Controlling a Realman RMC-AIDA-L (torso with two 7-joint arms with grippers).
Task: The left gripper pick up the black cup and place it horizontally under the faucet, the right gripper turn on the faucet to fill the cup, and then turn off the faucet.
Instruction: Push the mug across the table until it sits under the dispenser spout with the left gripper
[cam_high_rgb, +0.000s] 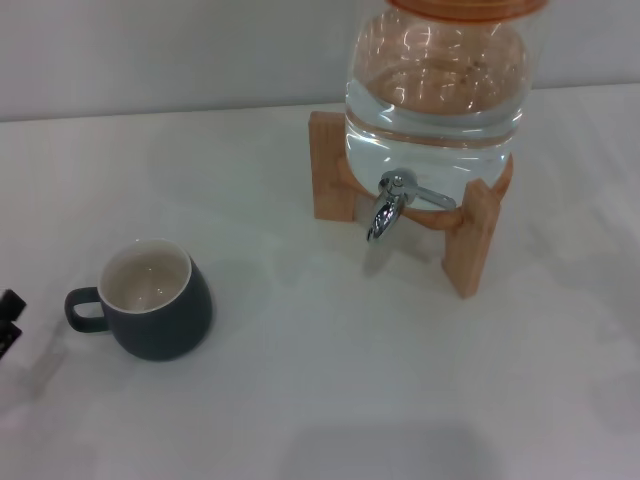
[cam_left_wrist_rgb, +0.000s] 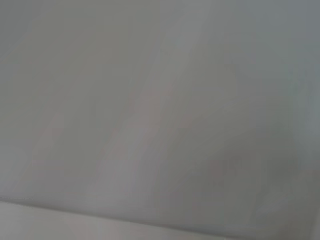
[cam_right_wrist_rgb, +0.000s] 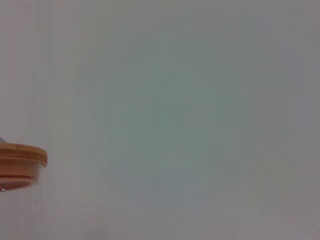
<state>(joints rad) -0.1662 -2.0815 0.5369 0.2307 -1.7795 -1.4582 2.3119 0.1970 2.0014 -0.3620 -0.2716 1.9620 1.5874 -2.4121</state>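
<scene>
From here I judge none of the 3 steps done: the black cup (cam_high_rgb: 156, 300) stands upright on the white surface (cam_high_rgb: 330, 390), well apart from the faucet (cam_high_rgb: 388, 205), whose spout has nothing beneath it. Only a sliver of the left claw (cam_high_rgb: 9, 318) shows at the edge, just beside the cup's handle and not touching; I cannot tell its opening. The right claw is out of sight.

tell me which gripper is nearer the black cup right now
Left. The left gripper shows at the head view's left edge, just beyond the black cup on its handle side, not touching it. The right gripper is out of the head view, so it is farther away.
</scene>
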